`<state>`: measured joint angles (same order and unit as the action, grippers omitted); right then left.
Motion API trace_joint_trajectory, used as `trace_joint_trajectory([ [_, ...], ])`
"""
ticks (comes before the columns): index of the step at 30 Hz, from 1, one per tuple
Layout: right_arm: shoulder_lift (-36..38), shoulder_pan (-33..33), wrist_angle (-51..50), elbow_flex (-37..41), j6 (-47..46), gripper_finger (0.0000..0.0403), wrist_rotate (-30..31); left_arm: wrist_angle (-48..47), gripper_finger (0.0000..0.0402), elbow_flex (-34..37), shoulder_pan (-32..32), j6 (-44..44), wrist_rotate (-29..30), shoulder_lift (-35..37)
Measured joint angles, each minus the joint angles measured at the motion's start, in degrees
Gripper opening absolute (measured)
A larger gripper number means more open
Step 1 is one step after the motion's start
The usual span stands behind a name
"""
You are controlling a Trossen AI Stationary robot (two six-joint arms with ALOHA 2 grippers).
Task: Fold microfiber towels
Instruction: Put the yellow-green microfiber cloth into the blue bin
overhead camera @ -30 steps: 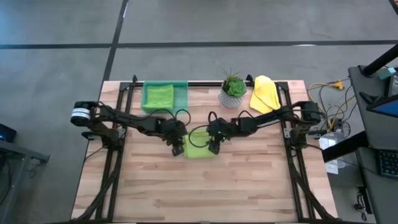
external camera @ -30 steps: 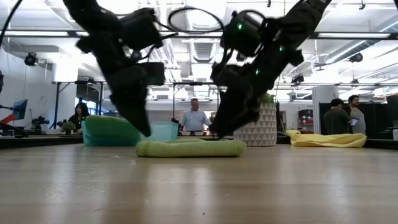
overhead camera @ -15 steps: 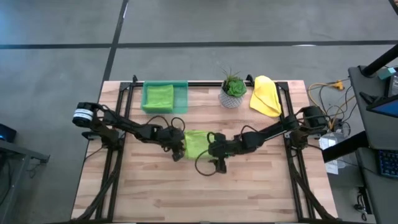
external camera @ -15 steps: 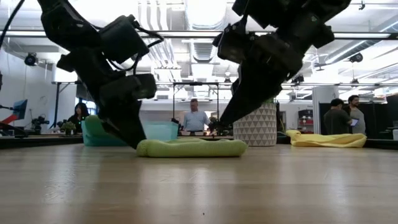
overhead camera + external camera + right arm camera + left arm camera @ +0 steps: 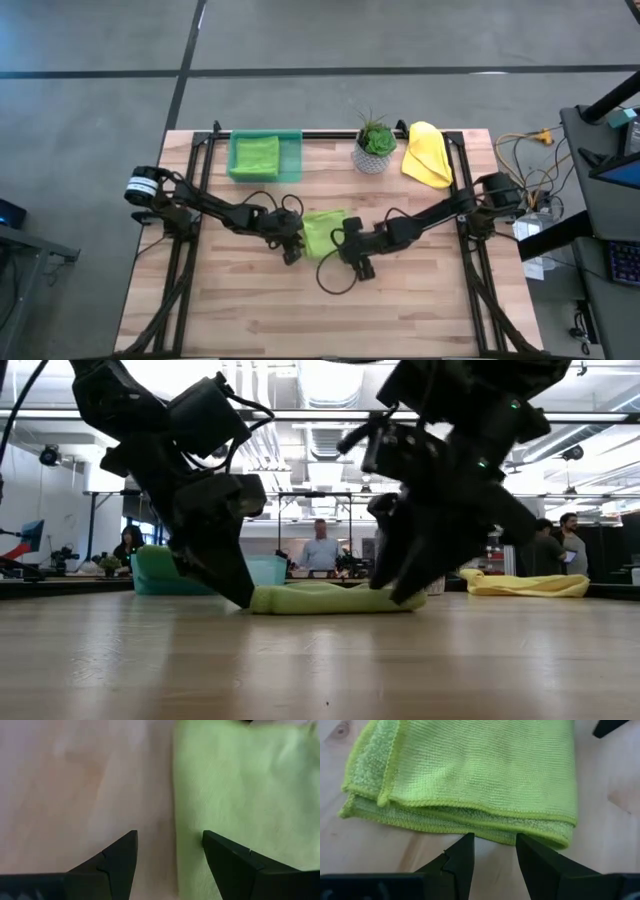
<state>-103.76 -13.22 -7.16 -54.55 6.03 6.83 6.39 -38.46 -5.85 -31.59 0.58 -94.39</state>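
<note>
A folded lime green towel (image 5: 324, 232) lies flat on the table's middle. My left gripper (image 5: 292, 250) is open and slants down at the towel's left near corner. In the left wrist view the towel's layered edge (image 5: 470, 817) lies just beyond my left gripper (image 5: 492, 842). My right gripper (image 5: 356, 262) is open and slants down at the towel's right near corner. In the right wrist view my right gripper (image 5: 170, 845) straddles the towel's side edge (image 5: 176, 820). My left gripper has both fingertips (image 5: 468, 839) right at the towel's layered edge, low over the table; whether they touch the cloth I cannot tell. My right gripper has one finger (image 5: 225, 855) over the towel's edge and the other over bare wood; whether it touches I cannot tell.
A see-through green tray (image 5: 290, 158) holding another lime green towel (image 5: 255, 155) stands at the far left. A potted plant (image 5: 375, 145) and a yellow towel (image 5: 427, 152) sit at the far right. Bare wood lies along the near side. People show beyond the table.
Both grippers have come off the towel's top toward the near edge and sunk low beside it, the left at its left end, the right at its right end. The right gripper has rolled about its own line. The towel has slid a little toward the table's right.
</note>
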Motion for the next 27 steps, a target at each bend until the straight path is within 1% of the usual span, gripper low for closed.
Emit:
trace_joint_trajectory([
  [6, -2.74, -0.25, -1.39, -0.21, 0.96, 0.0219, 3.32, 1.83, 0.0132, 0.26, -0.08, -3.04, -0.06, -0.09],
  [12, -3.77, -0.05, -1.42, -0.47, 0.11, 0.0219, 7.25, 3.21, 0.0132, 0.23, -0.57, -5.47, -0.36, -0.2],
  [19, -3.92, 1.55, -1.1, -0.21, -1.5, 0.0219, 7.24, 4.17, 0.0132, 0.15, -2.1, -5.66, -1.16, -0.22],
  [21, -3.92, 2.36, -1.02, -0.03, -2.77, 0.0216, 5.46, 5.18, 0.0132, 0.24, -2.54, -5.82, -1.09, -0.22],
  [23, -3.92, 2.97, -0.95, 0.14, -3.31, 0.0206, 3.66, 5.6, 0.0132, 0.21, -2.82, -6.22, -0.92, -0.22],
  [27, -3.92, 3.11, -0.9, 0.3, -3.5, 0.0168, 3.48, 6.51, 0.0132, 0.2, -3.01, -8.92, -0.4, -0.22],
])
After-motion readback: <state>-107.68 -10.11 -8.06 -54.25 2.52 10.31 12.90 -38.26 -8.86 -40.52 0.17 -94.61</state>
